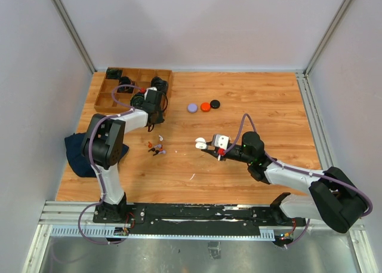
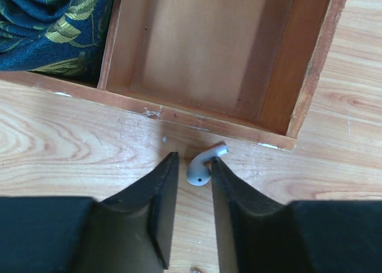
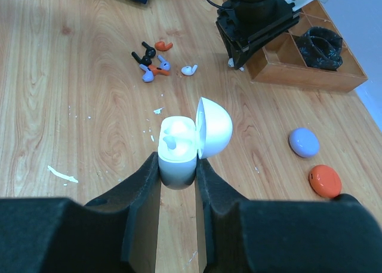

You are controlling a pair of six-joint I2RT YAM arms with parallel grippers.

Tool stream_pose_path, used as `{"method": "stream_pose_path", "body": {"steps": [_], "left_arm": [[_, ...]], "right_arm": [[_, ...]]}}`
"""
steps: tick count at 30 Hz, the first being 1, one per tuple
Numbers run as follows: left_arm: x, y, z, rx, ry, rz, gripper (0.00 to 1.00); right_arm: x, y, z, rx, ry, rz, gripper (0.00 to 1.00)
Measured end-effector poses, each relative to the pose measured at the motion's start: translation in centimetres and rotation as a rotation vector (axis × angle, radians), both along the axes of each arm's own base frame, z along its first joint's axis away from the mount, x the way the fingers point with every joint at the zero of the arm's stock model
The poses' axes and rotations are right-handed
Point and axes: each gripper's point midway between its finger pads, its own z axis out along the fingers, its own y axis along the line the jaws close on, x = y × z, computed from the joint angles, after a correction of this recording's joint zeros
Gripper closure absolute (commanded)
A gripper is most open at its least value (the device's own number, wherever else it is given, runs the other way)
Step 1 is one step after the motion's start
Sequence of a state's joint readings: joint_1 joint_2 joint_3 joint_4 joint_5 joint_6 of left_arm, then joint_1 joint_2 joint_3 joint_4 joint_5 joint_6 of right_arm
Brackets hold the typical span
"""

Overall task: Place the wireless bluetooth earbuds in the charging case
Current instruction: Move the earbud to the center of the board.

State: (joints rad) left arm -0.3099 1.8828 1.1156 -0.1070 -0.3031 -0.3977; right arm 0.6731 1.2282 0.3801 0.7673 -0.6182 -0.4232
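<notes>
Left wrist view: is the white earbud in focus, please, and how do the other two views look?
Left wrist view: the white earbud is sharp; the dark fingers show little detail. Right wrist view: the charging case is crisp, its white top nearly washed out. Top external view: even light, but the loose earbuds are too small to resolve.

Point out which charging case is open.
The white case held in the right gripper: its lid is flipped up, while the purple case, the orange case and the black case lie shut.
</notes>
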Motion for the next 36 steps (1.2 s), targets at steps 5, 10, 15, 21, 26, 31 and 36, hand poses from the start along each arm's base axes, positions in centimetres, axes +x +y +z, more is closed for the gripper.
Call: {"method": "stream_pose_path", "body": {"steps": [5,10,15,21,26,31,36], "left_arm": [[-0.1,-0.3,0.0,0.001,0.013,-0.029,0.81],[-0.7,-1.4,-0.2,0.009,0.036,-0.100,0.81],[-2.7,-4.9,-0.2,0.027,0.076,-0.252,0.81],[-5.6,-8.7,-0.3,0.056,0.117,-0.427,0.80],[-8.1,-10.5,-0.4,0.078,0.129,-0.531,0.76],[-10.0,-11.6,-0.4,0.102,0.133,-0.590,0.63],[-10.3,-11.0,-0.4,0.128,0.132,-0.561,0.52]], "right_arm": [[0.0,0.0,0.0,-0.001,0.001,-0.002,0.99],[0.2,-0.2,0.0,-0.004,0.000,-0.017,0.99],[0.4,-0.4,0.1,-0.007,-0.003,-0.036,0.99],[0.4,-0.5,0.0,-0.009,0.004,-0.042,0.99],[0.0,-0.8,-1.0,-0.013,0.033,-0.046,0.99],[-0.8,-1.3,-2.4,-0.026,0.076,-0.049,0.99],[-0.8,-1.3,-2.4,-0.018,0.085,-0.050,0.99]]}}
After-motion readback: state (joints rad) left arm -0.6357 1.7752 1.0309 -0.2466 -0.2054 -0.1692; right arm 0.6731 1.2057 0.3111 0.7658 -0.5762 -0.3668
